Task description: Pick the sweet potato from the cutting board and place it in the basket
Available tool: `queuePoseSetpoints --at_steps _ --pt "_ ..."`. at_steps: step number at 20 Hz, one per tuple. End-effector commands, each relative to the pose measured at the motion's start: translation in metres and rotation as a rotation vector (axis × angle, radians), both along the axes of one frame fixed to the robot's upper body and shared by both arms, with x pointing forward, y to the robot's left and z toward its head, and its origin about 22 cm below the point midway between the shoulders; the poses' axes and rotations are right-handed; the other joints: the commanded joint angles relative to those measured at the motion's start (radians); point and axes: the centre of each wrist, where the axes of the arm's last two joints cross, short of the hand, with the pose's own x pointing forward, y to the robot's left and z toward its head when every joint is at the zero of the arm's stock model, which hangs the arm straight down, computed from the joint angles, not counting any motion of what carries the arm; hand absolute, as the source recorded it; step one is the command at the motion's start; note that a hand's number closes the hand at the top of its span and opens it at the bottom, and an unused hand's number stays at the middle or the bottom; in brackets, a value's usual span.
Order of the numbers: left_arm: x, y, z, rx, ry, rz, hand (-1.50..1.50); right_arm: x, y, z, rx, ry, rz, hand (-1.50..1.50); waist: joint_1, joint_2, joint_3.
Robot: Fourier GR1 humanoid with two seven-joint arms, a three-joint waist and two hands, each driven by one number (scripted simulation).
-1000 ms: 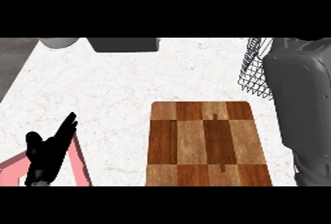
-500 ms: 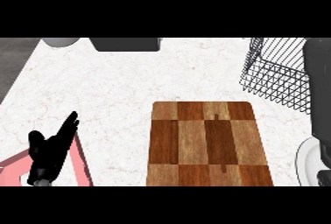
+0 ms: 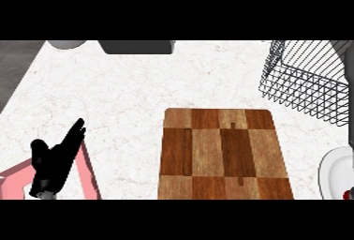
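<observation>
Our left hand [image 3: 54, 161] rests with straight fingers, cutting board [image 3: 221, 154] bare, sweet potato unseen near the basket [image 3: 307, 82].

Kitchen, by the look of it. White marble-type bench [image 3: 131, 93] w/ faint veining fills most of the view. Wooden cutting board [image 3: 223, 154], checker pattern of light & dark blocks, lies flat on it near the front. Black wire basket [image 3: 307, 82] stands at back right. White plate [image 3: 335, 171] at right edge, just beside the board. Grey round thing & dark box at the back edge, can't tell what they are.
</observation>
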Motion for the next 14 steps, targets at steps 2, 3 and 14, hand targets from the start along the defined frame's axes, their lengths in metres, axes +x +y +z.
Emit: queuePoseSetpoints --at_steps 2,3,14 --pt "-0.022 -0.005 -0.03 -0.012 0.177 0.038 0.0 -0.002 -0.032 -0.033 0.102 -0.048 -0.008 1.5 -0.006 0.006 -0.014" --pt "-0.021 -0.001 -0.034 -0.022 0.181 0.023 0.0 0.002 -0.038 -0.027 0.106 -0.06 -0.014 1.5 -0.001 0.01 -0.015" --pt "-0.014 -0.005 -0.032 -0.034 0.188 0.037 0.0 -0.008 -0.085 -0.084 -0.083 0.158 -0.15 1.5 -0.015 0.008 -0.016"
